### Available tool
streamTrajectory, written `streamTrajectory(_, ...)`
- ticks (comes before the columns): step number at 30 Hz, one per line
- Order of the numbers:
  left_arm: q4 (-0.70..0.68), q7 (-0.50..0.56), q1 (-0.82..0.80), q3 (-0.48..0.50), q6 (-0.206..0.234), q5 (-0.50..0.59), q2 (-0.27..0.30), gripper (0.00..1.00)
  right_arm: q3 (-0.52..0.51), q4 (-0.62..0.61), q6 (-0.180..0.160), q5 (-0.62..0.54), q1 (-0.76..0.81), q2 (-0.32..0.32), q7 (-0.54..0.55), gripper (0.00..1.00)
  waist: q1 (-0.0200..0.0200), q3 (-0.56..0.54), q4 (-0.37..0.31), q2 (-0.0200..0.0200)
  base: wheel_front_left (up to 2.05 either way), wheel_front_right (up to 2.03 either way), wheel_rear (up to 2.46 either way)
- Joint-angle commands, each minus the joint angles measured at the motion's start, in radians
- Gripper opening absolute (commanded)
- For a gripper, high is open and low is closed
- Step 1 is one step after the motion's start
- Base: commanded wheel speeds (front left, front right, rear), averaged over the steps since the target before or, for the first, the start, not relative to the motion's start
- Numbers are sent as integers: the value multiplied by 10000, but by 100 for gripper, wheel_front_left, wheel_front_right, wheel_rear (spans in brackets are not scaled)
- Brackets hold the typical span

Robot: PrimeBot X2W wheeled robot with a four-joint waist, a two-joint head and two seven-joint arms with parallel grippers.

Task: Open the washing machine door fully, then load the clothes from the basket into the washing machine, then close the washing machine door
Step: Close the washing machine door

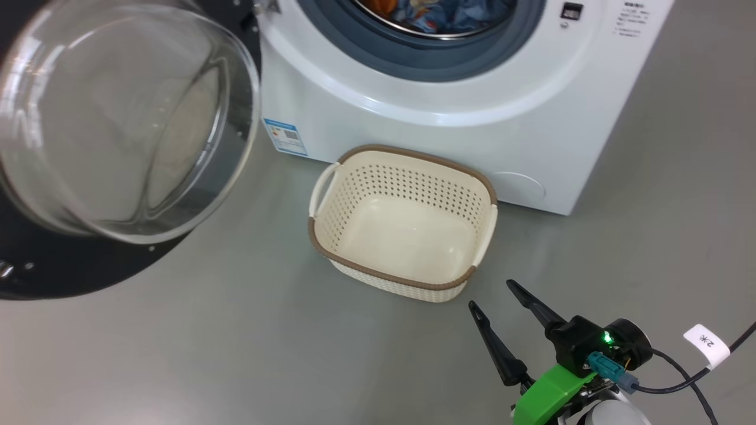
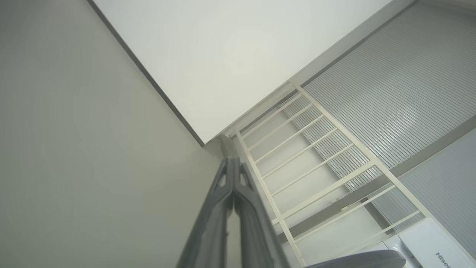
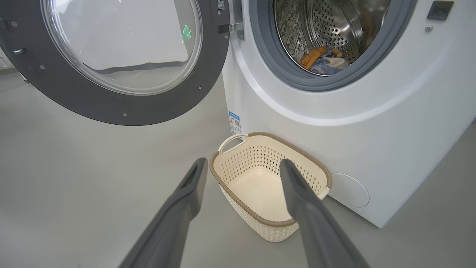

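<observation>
The washing machine door (image 1: 124,118) hangs swung wide off the washing machine (image 1: 449,100), out at about ten o'clock from the basket (image 1: 407,183). The basket sits on the floor just in front of the machine's base, and it is bare inside. The clothes (image 1: 431,15) lie in the drum at twelve o'clock, so by my reckoning only the closing is left.

The door looks stiff and fairly heavy. Its glass bowl bulges out into the room towards the robot, glossy and likely slippery, and not a thing to knock. I would push on the wide black rim at the free edge, the side farthest from the hinge, where the swing takes least effort. Being round, it has no long axis to speak of. What matters is the upright hinge line on the side next to the drum mouth, seen from the right wrist at about three o'clock of the door (image 3: 115,56).

The right hand (image 1: 491,294) hovers at five o'clock from the basket, fingers spread wide apart and holding nothing. The left hand (image 2: 233,162) has its fingers pressed together on nothing, pointing up at the wall and ceiling.
</observation>
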Motion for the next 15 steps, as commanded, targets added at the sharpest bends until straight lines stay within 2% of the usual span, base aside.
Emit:
streamTrajectory(1, -27, 170, -316, 265, 56, -178, 835, 0, 271, -280, 27, -97, -204, 45, -2, 100, 0, 290, -350, -1, 0, 0, 0)
streamTrajectory(3, 869, 694, -921, 769, 233, -948, 1160, 0, 299, -323, 27, -96, -236, 22, 13, 100, 0, 381, -534, -1, 0, 0, 0)
streamTrajectory(8, 2509, 1004, -1548, 1186, 433, -1394, 2065, 0, 298, -368, 27, -99, -320, -2, 10, 100, 0, 561, -919, -1, 0, 0, 0)
streamTrajectory(15, 4012, 1232, -2123, 1061, 492, -1415, 2545, 0, 300, -381, 27, -116, -424, -40, -19, 100, 0, 680, -1132, -1, 0, 0, 0)
